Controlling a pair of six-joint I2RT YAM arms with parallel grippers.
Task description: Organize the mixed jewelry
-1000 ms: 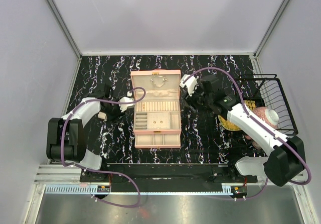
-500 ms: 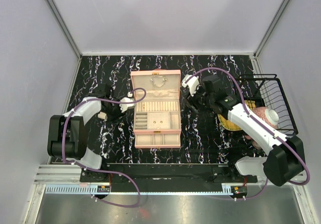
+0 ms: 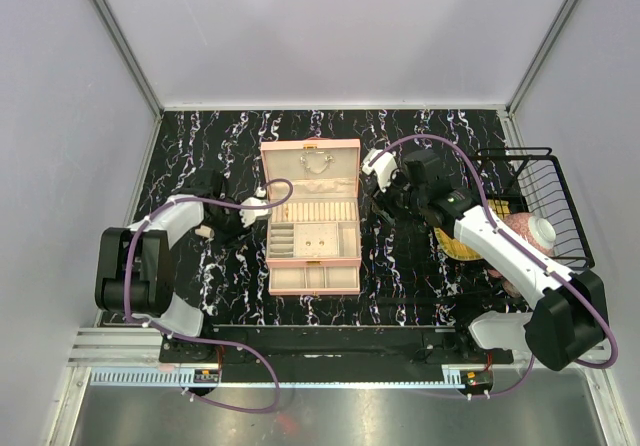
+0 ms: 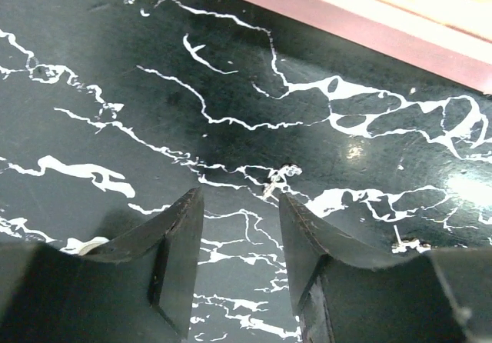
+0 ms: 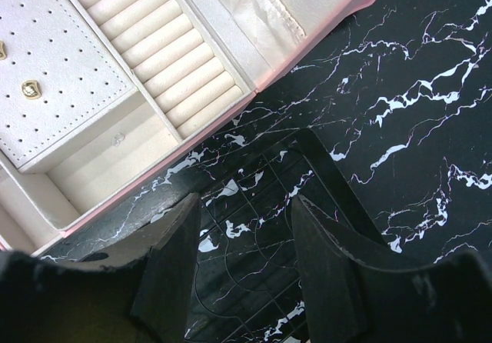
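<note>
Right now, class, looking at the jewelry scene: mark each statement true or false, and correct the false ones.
1. The pink case lies open. True.
2. The left gripper holds a chain. False: its jaws are open and empty, and a tiny metallic piece lies on the table just ahead.
3. A gold stud sits on the perforated pad. True.
4. The right gripper is inside the case. False: it is over the table beside it, open.

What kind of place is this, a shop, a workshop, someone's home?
Most likely a robot test booth: plain white panels wall in a marble-patterned table, a left arm and a right arm are mounted on a rail at its near edge, and an open pink jewelry case sits between them.
</note>
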